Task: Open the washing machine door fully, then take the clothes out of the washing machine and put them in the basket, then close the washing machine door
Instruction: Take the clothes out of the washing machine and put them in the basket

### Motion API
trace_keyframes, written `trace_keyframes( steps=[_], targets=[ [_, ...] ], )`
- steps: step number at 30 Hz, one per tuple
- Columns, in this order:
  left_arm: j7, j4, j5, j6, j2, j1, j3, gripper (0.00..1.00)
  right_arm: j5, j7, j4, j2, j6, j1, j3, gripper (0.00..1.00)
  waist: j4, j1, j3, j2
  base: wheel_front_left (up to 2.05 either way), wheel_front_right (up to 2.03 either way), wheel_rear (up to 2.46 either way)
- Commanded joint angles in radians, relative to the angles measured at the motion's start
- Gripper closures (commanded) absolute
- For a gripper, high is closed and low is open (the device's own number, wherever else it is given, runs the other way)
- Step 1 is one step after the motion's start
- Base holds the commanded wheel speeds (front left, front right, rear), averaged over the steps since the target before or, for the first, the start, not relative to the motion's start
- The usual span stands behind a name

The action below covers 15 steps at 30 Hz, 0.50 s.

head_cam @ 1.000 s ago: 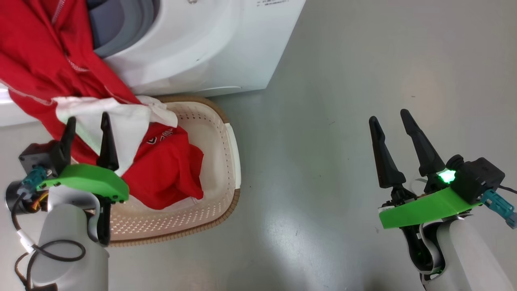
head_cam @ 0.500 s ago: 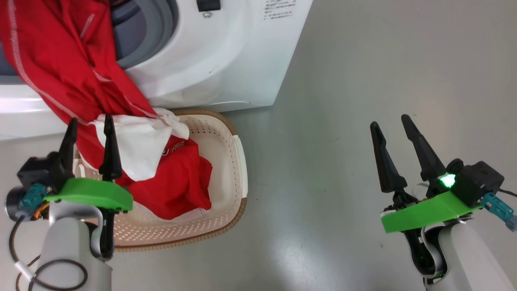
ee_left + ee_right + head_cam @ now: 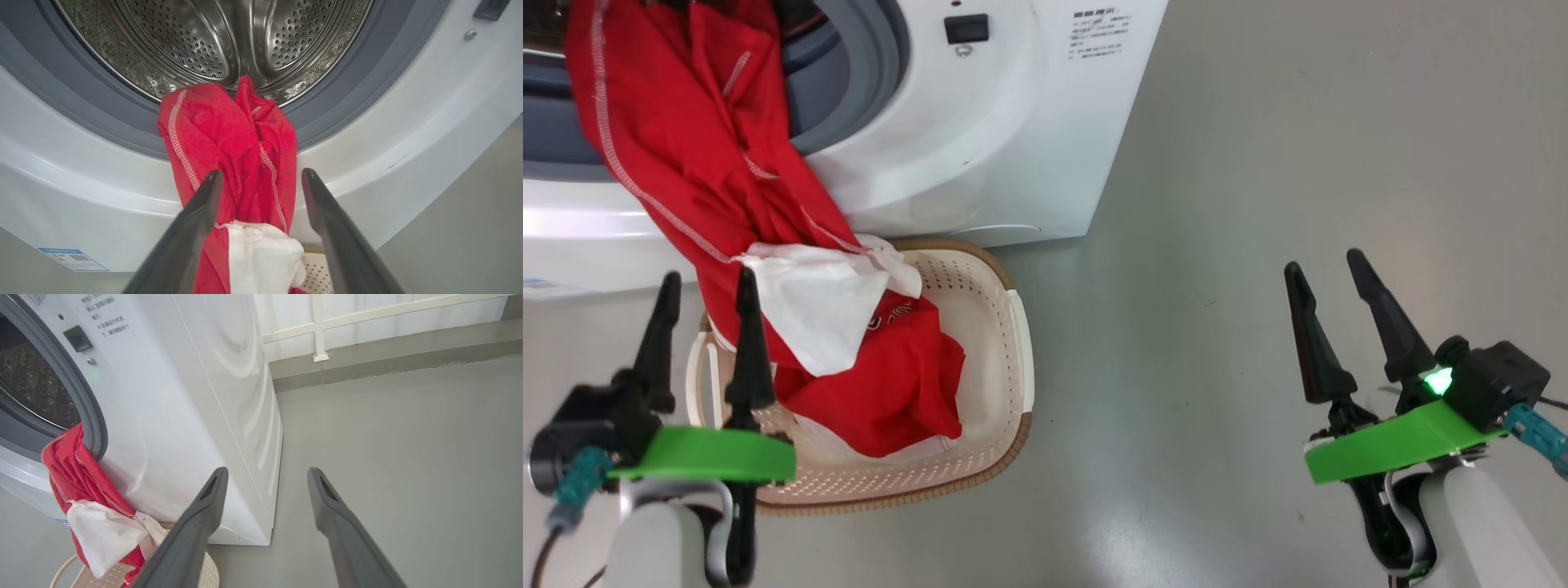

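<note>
The white washing machine (image 3: 1013,122) stands open, and its steel drum (image 3: 229,41) shows inside the grey seal. The washing machine door is out of view. Red clothes (image 3: 711,171) with a white patch hang from the opening over the front and down into the cream basket (image 3: 980,310) on the floor below. My left gripper (image 3: 707,282) is open at the basket's left side. In the left wrist view the clothes (image 3: 229,134) hang just beyond its spread fingers (image 3: 212,183), which grip nothing. My right gripper (image 3: 1323,263) is open over bare floor, far right of the basket.
Grey floor (image 3: 1258,163) stretches to the right of the machine. A white rail (image 3: 318,330) runs along the wall behind the machine's right side. A blue label (image 3: 73,259) sits low on the machine's front.
The whole head picture has shifted down, so the camera has tilted up and more of the machine's opening shows. Both grippers stay open, and the clothes lie as before.
</note>
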Motion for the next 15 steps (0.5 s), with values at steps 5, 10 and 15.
trace_keyframes(
  steps=[5,10,15],
  targets=[
    [-0.005,-0.089,-0.03,0.01,0.026,0.085,0.001,0.0,-0.002,-0.006,-0.021,0.0,0.007,0.028,0.017,0.0,0.001,0.0,-0.007,0.0,0.0,0.0,0.0],
    [-0.005,-0.145,-0.04,0.035,0.026,0.132,-0.023,0.0,-0.002,-0.006,-0.023,-0.002,0.007,0.03,0.013,0.0,0.004,0.0,-0.007,0.0,0.0,0.0,0.0],
    [-0.005,-0.161,-0.043,0.049,0.026,0.128,-0.036,0.0,-0.003,-0.006,-0.025,-0.005,0.007,0.03,0.012,0.0,0.009,0.0,-0.002,0.0,0.0,0.0,0.0]
  ],
)
